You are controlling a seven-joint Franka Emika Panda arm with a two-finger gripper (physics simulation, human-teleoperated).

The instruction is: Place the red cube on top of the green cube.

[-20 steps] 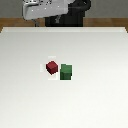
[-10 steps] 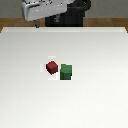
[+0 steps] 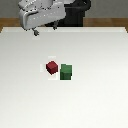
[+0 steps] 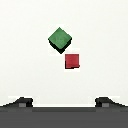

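Exterior view: gripper point(image 3: 36, 33) has shifted slightly; cubes unmoved.

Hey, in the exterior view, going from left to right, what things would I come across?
Claw high up by the table's far edge → red cube → green cube, all over the white table. The two cubes sit close beside each other; whether they touch is unclear.
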